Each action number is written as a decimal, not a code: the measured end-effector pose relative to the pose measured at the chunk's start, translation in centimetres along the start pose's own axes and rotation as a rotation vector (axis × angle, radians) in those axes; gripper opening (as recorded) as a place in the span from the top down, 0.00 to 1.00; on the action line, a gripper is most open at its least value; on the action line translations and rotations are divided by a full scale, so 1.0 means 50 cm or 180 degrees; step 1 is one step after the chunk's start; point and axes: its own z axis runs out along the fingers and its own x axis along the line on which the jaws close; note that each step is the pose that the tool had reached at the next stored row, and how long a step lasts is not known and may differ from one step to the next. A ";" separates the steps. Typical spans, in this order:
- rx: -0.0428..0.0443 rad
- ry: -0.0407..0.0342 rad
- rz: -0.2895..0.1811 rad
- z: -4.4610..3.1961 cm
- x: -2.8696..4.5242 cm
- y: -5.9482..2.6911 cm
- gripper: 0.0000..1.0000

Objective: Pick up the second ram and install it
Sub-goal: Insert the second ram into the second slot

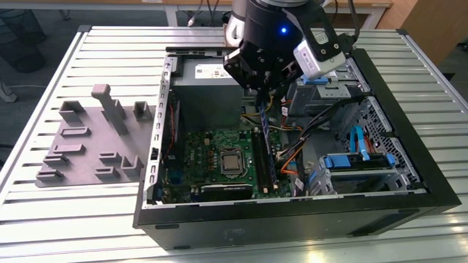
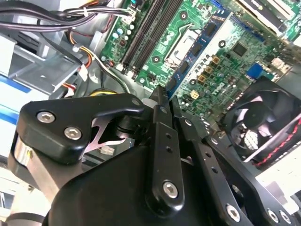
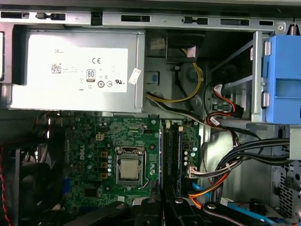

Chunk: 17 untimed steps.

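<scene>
- My gripper point(image 1: 262, 90), upper centre of the exterior view, is closed edgewise on the second ram point(image 1: 266, 143).
- The stick hangs below my fingers, long axis running down-frame.
- It lies along the motherboard point(image 1: 219, 159) memory slots point(image 3: 170, 155), just above them.

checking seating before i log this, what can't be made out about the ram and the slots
- Exterior view: the second ram hangs edge-on under the tool, so whether its lower edge touches the slots cannot be told.
- First wrist view: the picture's edge cuts off the tool's grip, and the slot latches are too small to judge.
- Second wrist view: the tool's black links cover the ram's near end.
</scene>
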 end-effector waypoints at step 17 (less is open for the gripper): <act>0.0006 -0.0001 0.0195 0.014 -0.009 0.003 0.86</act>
